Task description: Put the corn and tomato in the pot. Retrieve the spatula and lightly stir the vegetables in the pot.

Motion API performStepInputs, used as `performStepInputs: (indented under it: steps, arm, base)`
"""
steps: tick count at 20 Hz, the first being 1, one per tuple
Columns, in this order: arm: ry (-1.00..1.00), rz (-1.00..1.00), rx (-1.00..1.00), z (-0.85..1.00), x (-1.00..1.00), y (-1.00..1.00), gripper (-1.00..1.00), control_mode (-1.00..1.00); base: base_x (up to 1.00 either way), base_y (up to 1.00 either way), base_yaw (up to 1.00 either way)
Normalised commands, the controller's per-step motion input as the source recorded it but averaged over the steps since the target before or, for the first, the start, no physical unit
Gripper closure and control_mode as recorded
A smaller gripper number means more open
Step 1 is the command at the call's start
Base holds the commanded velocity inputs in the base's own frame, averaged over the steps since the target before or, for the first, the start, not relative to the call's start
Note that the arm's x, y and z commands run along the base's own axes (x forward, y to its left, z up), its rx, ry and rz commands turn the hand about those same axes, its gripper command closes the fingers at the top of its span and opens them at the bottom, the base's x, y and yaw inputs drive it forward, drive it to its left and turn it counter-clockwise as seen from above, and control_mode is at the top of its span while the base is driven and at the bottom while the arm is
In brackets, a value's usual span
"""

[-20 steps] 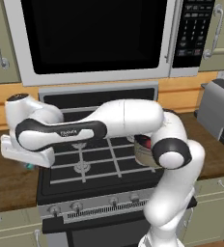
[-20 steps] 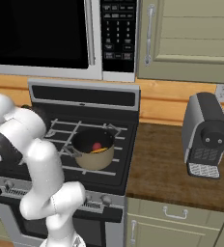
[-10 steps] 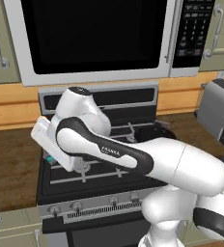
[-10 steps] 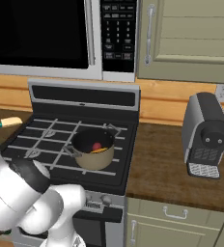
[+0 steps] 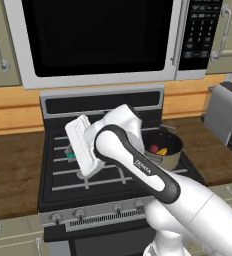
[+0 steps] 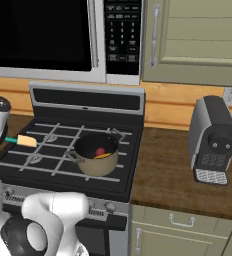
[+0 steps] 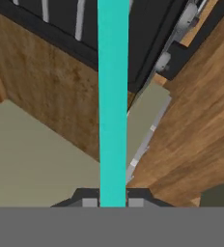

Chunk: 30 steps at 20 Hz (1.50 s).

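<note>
My gripper is shut on the spatula's teal handle, which runs straight up the hand view. In the right base view the spatula hangs over the stove's left burners, its tan blade pointing toward the pot. A short bit of teal handle shows beside my white hand in the left base view. The tan pot stands on the front right burner. Inside it lie the dark red tomato and the yellow-orange corn, also seen as tomato and corn.
The black stove has raised grates and front knobs. A microwave hangs low above it. A grey coffee machine stands on the wooden counter to the right. My arm crosses the stove in the left base view.
The arm has swung from the left counter rightward over the stove, carrying the spatula with it. The blade now hangs over the left burners, nearer the pot.
</note>
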Motion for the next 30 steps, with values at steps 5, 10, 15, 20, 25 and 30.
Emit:
performStepInputs:
  steps: [5, 10, 15, 20, 25, 30]
  arm:
    - [0.0, -0.12, 0.02, 0.24, 0.23, -0.07, 1.0, -1.0]
    - [0.01, -0.13, 0.18, 0.55, 0.38, -0.45, 1.0, -1.0]
    - [0.0, -0.1, 0.36, 0.33, 0.49, -0.64, 1.0, -1.0]
    - [0.0, -0.1, 0.5, 0.01, 0.51, -0.82, 1.0, -1.0]
    - [0.05, -0.08, 0.24, 0.17, 0.29, -0.67, 1.0, -1.0]
    - [0.1, -0.01, 0.0, 0.03, 0.13, -0.22, 1.0, -1.0]
  base:
    - [0.0, 0.0, 0.0]
    - [0.0, 0.0, 0.0]
    - [0.0, 0.0, 0.0]
    - [0.0, 0.0, 0.0]
    - [0.0, 0.0, 0.0]
    - [0.0, 0.0, 0.0]
